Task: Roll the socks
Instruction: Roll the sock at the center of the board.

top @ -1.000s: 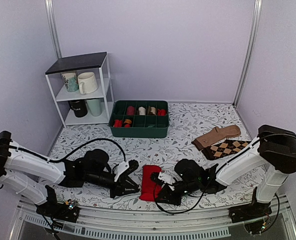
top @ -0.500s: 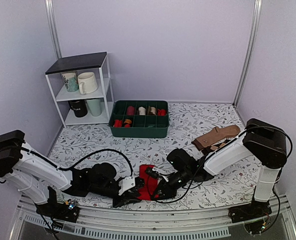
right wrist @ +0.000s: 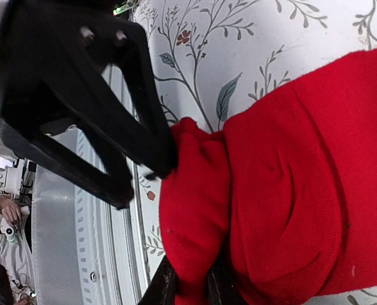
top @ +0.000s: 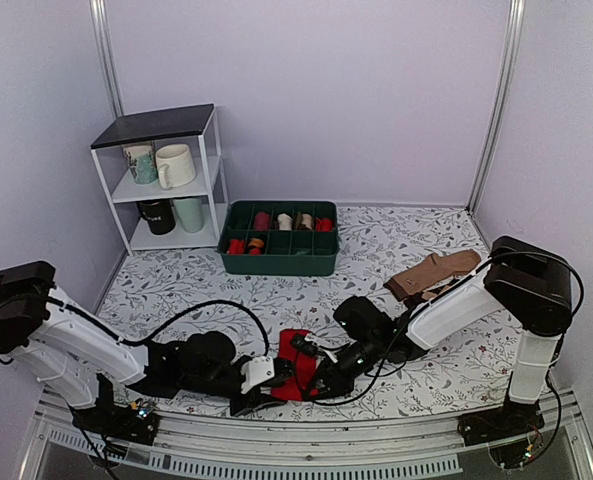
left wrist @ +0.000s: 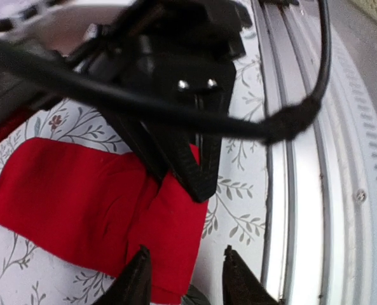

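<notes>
My left gripper (left wrist: pixel 187 283) sits low at the near end of the socks (left wrist: pixel 80 203). Its fingers are spread and the red corner lies loose between the tips; I judge it is placed to take over the fold. The socks lie mostly flat on the table (left wrist: pixel 239 190), close to its front edge and between my two grippers. My right gripper (right wrist: pixel 191 289) is pinching a bunched fold of that same end, probably to start the roll. From above, both grippers cover that end, so I cannot tell how far any roll goes. A cable (left wrist: pixel 175 111) crosses the left wrist view, and both wrist views show my fingertips at the bottom edge.
</notes>
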Controlling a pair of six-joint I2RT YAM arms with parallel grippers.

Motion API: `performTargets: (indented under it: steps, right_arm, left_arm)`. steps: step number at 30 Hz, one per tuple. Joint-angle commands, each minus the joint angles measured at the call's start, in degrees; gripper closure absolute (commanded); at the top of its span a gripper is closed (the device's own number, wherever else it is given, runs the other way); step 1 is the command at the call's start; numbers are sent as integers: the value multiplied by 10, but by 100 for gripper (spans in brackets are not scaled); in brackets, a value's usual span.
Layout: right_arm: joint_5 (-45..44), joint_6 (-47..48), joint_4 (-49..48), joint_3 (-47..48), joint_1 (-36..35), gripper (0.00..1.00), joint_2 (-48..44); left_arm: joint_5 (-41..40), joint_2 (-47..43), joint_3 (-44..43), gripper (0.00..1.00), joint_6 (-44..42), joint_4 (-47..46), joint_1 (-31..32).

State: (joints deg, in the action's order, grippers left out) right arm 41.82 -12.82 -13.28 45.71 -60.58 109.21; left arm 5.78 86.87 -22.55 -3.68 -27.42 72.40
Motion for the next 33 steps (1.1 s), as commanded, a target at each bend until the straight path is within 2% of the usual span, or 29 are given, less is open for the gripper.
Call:
performTargets:
  steps: [1,4,12,27,30,33]
  right_arm:
    - [-28,3,121,-30,-4,88,46]
    - [-27,3,120,-29,-4,88,48]
    - [-24,0,121,-25,-3,89,53]
    - [-18,0,125,-25,-2,89,56]
    - [-15,0,128,-26,-2,89,56]
    - [-14,0,129,-27,-2,89,55]
  left_arm:
    - [-37,-62,26,53,-6,-43,9]
    - [-34,-71,36,51,-7,-40,10]
    - [3,-17,23,51,3,-51,11]
    - [-4,53,12,51,2,-89,13]
    - [0,67,9,53,8,-83,13]
    - [1,71,9,60,10,-78,13]
